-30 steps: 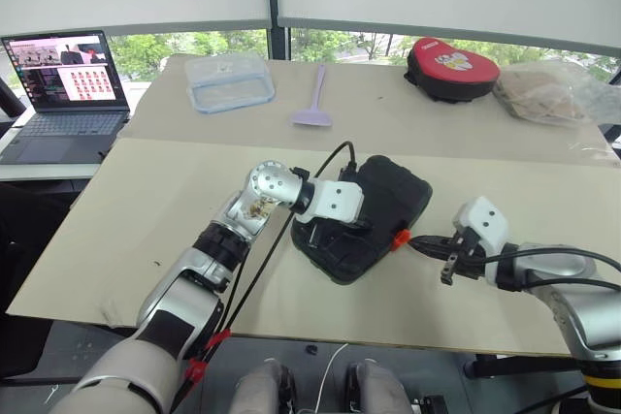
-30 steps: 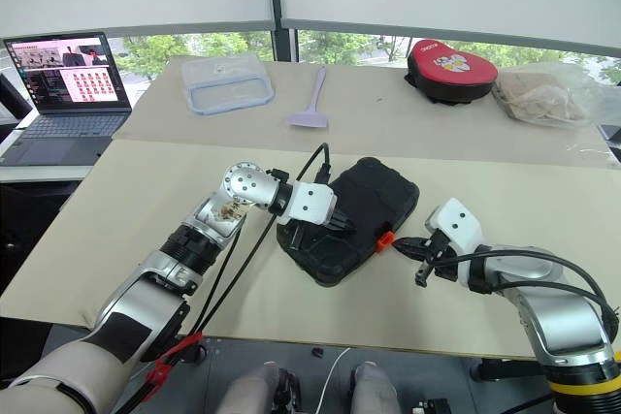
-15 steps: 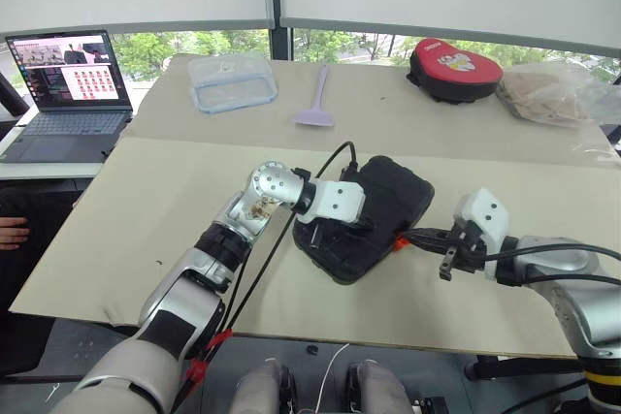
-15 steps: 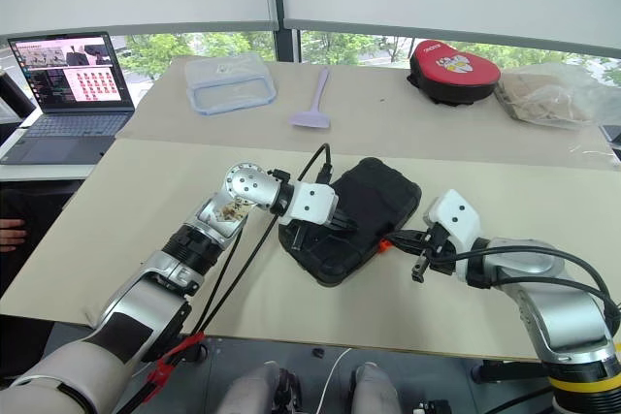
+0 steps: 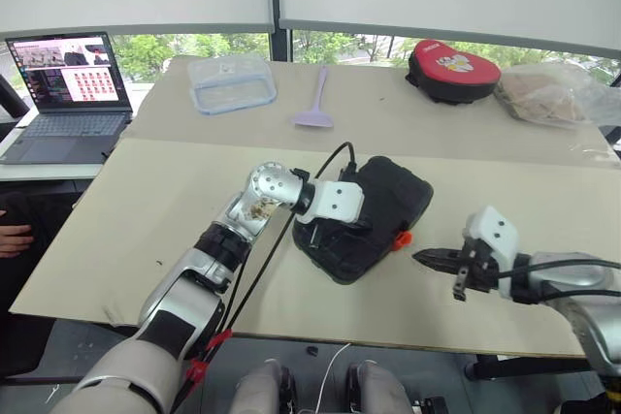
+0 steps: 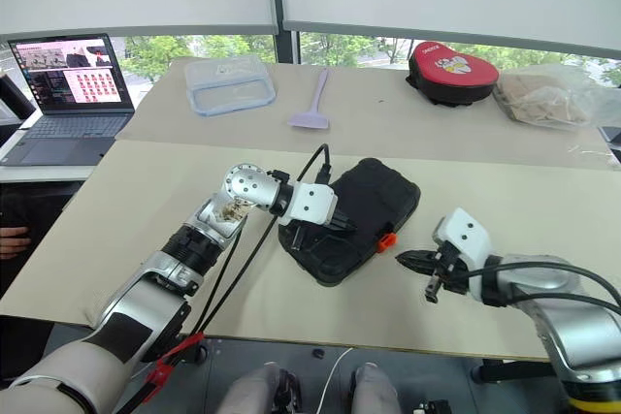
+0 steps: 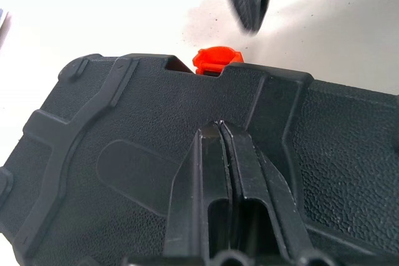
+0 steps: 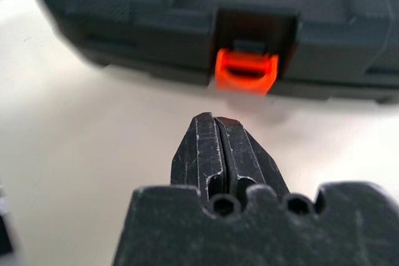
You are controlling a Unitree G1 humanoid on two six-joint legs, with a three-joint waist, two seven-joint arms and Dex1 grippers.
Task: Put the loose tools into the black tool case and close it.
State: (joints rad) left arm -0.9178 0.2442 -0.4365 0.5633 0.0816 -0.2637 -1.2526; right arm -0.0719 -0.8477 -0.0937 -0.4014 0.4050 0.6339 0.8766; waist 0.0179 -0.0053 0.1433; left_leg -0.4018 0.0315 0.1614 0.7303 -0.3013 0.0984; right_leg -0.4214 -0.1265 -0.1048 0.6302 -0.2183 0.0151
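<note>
One beige table point(image 5: 146, 201) by windows, laptop point(image 5: 63, 94) at ten o'clock, closed tool case point(image 5: 374, 215) centre, left gripper point(image 5: 320, 233) pressed together on lid, right gripper point(image 5: 424, 258) pinched empty at four o'clock near latch point(image 5: 399, 237).

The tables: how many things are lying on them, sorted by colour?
Black: 1, the tool case (with an orange latch)
Red and black: 1, the pouch
Lilac: 1, the spatula
Clear: 2, the lidded container and the plastic bag
Grey: 1, the laptop
Total: 6
</note>
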